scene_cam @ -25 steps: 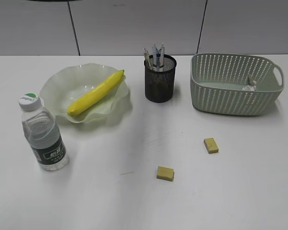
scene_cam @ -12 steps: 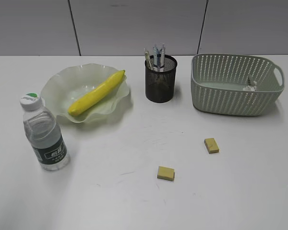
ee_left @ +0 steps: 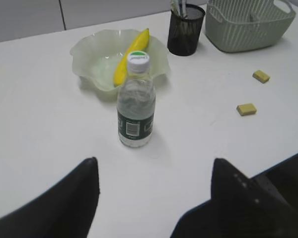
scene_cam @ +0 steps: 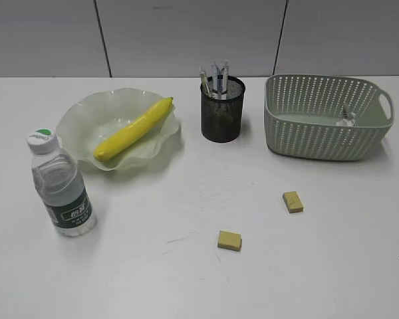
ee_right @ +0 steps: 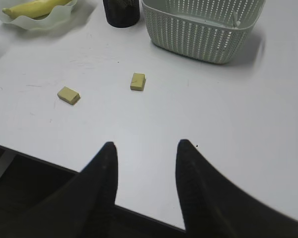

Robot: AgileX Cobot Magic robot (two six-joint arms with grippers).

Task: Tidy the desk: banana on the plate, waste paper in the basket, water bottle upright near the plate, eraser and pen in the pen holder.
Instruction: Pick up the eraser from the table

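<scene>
Exterior view: we find the banana (scene_cam: 133, 128) lying diagonally in the plate (scene_cam: 80, 119), dark tip toward the far right, at the far left of the desk (scene_cam: 186, 279). The water bottle (scene_cam: 60, 186) stands upright on the desk, near and slightly left of the plate, white cap up and dark green label facing us. To the right of the plate we see the pen holder (scene_cam: 221, 116) with several pens (scene_cam: 214, 76) standing in it. Farther right sits the basket (scene_cam: 322, 119); a small white scrap, which we take for the waste paper (scene_cam: 346, 119), lies inside it against the right wall.

Two yellow erasers lie on the bare desk. The first eraser (scene_cam: 229, 240) is near the middle, well apart from the pen holder. The second eraser (scene_cam: 292, 201) is farther right, between the first one and the basket.

In the left wrist view we see the left gripper (ee_left: 154, 198) well above the desk, its jaws spread wide and empty, with the bottle standing beyond the gap and clear of both fingers.

In the right wrist view the right gripper (ee_right: 146, 178) sits at the near edge of the desk. Its jaws are parted with nothing between them; both erasers lie well beyond the fingertips.
</scene>
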